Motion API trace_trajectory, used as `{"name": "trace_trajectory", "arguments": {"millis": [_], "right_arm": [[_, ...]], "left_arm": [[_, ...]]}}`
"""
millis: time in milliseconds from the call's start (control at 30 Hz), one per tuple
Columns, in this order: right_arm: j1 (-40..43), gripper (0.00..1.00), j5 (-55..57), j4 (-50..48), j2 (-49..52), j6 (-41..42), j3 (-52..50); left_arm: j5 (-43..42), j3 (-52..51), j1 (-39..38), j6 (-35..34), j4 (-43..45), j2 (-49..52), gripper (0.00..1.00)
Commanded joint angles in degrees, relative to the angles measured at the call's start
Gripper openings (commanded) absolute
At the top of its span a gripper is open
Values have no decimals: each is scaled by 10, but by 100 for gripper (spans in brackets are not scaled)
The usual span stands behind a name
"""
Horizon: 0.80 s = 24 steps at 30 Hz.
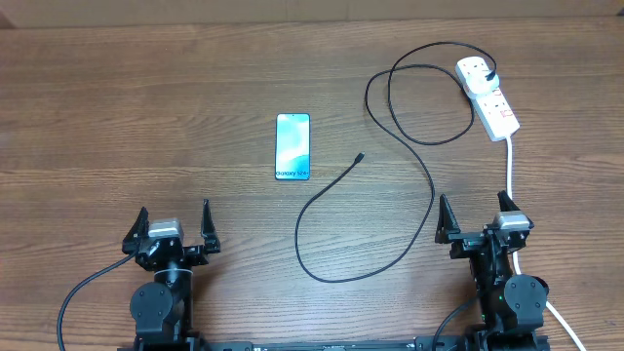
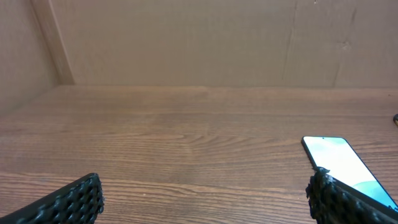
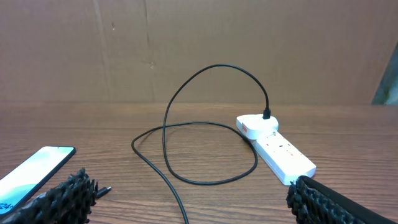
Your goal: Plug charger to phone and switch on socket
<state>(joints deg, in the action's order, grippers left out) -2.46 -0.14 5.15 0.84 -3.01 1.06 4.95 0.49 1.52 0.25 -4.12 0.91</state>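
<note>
Phone: slim rectangular smartphone with a cyan-blue screen (image 1: 292,146), flat on the brown wooden table (image 1: 97,97). Its long axis runs straight away from the robot, with the dark lettering at the short edge facing the arms.
Connector tip: small black end (image 1: 360,156) of the thin black looping charger cable (image 3: 217,66), just right of the phone and not touching it. It's angled away and to the right, so it points off from the phone, not at it.
Socket: white oblong power strip (image 1: 490,100), well right of the phone and farther back. The cable's black plug (image 1: 490,76) is already seated in it.
Left end effector (image 1: 175,219): fingers wide apart and empty, nearer than the phone and to its left.
Right end effector (image 1: 474,214): fingers spread and empty, nearer than the phone and well to its right.
Key relation: the right arm looks closer to the tip and the left closer to the phone. The tip likely needs turning toward the phone's near short edge.
</note>
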Motion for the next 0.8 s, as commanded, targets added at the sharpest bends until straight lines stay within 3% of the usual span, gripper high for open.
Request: {"name": "trace_trajectory", "arguments": {"millis": [0, 100, 300, 500, 767], "right_arm": [[-4, 100, 0, -3, -5, -1, -6], [-4, 100, 0, -3, -5, -1, -6], [-4, 100, 0, -3, -5, -1, -6], [-4, 100, 0, -3, -5, -1, -6], [-4, 100, 0, -3, -5, -1, -6]], "left_arm": [[-5, -2, 2, 12, 1, -6, 99], [-20, -2, 2, -10, 0, -6, 99], [-195, -2, 2, -113, 47, -6, 100], [-268, -2, 2, -184, 93, -6, 100], [-305, -2, 2, -187, 235, -6, 100]]}}
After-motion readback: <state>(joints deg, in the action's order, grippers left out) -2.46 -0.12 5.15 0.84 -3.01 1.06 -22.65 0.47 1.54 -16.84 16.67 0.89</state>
